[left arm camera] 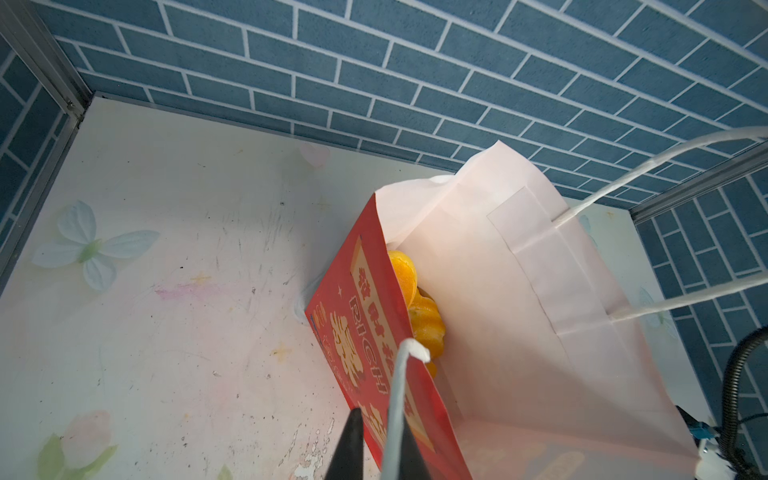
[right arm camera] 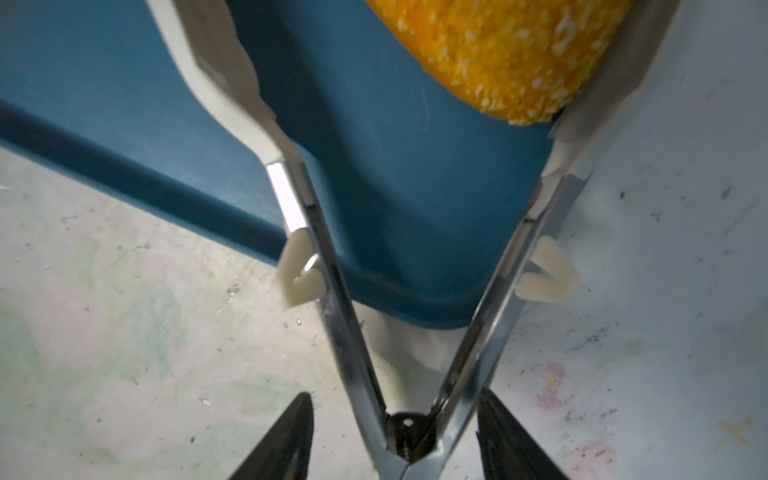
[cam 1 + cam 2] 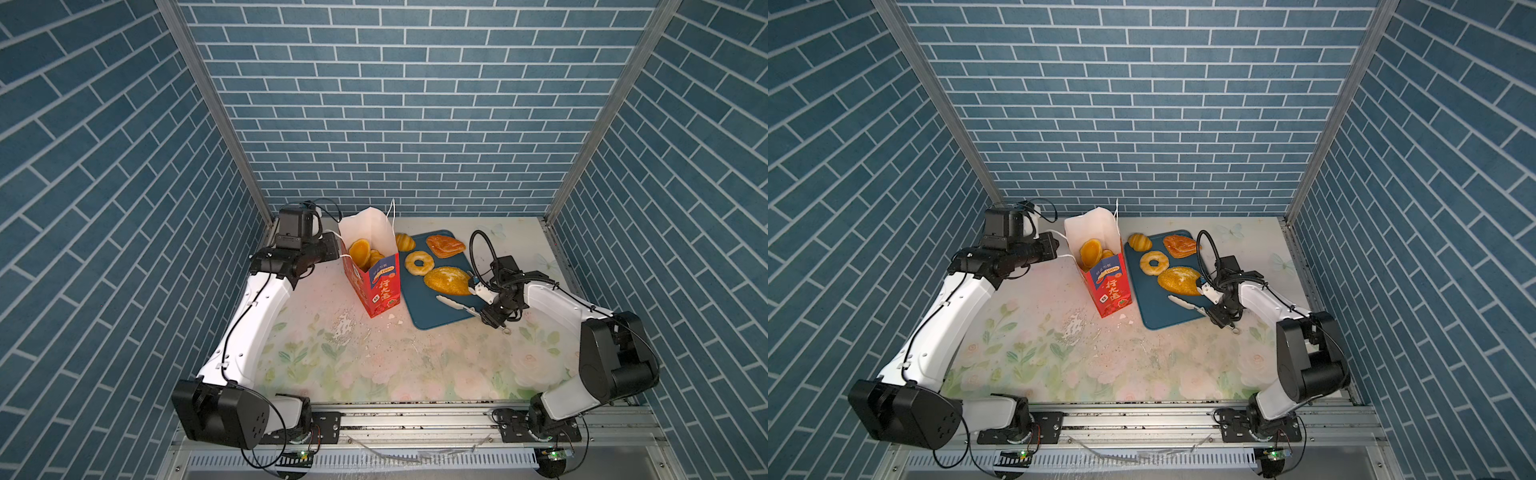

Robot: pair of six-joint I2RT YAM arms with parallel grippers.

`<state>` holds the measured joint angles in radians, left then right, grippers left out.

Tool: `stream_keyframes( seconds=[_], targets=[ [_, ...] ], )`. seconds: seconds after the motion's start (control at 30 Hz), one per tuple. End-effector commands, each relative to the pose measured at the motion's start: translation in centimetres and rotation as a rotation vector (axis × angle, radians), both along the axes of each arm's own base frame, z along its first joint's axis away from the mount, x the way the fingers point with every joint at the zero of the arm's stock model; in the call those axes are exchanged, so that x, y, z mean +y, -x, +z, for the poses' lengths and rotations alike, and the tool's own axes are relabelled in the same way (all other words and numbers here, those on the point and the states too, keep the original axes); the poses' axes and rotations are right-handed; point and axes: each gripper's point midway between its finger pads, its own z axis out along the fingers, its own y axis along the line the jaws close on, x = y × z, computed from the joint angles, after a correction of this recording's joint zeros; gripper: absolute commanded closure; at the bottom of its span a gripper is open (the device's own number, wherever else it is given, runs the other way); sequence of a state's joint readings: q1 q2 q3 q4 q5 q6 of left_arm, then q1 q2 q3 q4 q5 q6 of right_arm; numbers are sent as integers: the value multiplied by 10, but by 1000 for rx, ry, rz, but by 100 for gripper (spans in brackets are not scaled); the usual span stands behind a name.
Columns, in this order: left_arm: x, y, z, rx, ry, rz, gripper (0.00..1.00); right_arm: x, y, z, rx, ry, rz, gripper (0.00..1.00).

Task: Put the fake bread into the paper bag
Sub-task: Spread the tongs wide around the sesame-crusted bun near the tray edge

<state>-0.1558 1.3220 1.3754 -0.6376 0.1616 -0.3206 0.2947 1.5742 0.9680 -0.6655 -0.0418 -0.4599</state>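
The red paper bag [image 3: 380, 286] [image 3: 1111, 291] stands upright near the middle, and orange fake bread [image 3: 359, 251] [image 1: 424, 324] shows inside it. My left gripper [image 3: 337, 249] [image 1: 380, 419] is shut on the bag's white cord handle [image 1: 399, 395] at its left rim. On the teal tray [image 3: 432, 311] lie an oval loaf [image 3: 446, 280] [image 2: 498, 54], a ring [image 3: 419, 262], a flat reddish pastry [image 3: 444, 245] and a small bun [image 3: 404, 241]. My right gripper [image 3: 492, 316] [image 2: 395, 395] holds metal tongs [image 3: 453, 302] [image 2: 328, 266]. The tongs are spread, with the loaf's near end between their white tips.
The tray's near corner [image 2: 415, 299] sits just ahead of the tongs' hinge. White crumbs and scuffs [image 3: 345, 328] mark the floral tabletop in front of the bag. Blue brick walls close in the back and both sides.
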Motion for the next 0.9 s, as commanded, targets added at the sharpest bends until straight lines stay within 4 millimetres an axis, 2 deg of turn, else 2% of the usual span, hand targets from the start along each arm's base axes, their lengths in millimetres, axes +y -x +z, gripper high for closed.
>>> stream_keyframes(
  seconds=[0.0, 0.2, 0.33, 0.57, 0.87],
  targets=[
    [1, 2, 0, -4, -16, -10, 86, 0, -10, -2, 4, -11, -35, 36],
    [0, 1, -2, 3, -21, -11, 86, 0, -8, -11, 34, -15, -20, 38],
    [0, -1, -1, -1, -18, -11, 86, -9, -13, -9, 4, 32, -42, 37],
    [-1, -2, -3, 8, -16, -12, 86, -14, -18, 5, -68, 33, -75, 19],
    [-1, -1, 2, -1, -15, -17, 86, -22, -18, -6, -72, 40, -57, 19]
  ],
)
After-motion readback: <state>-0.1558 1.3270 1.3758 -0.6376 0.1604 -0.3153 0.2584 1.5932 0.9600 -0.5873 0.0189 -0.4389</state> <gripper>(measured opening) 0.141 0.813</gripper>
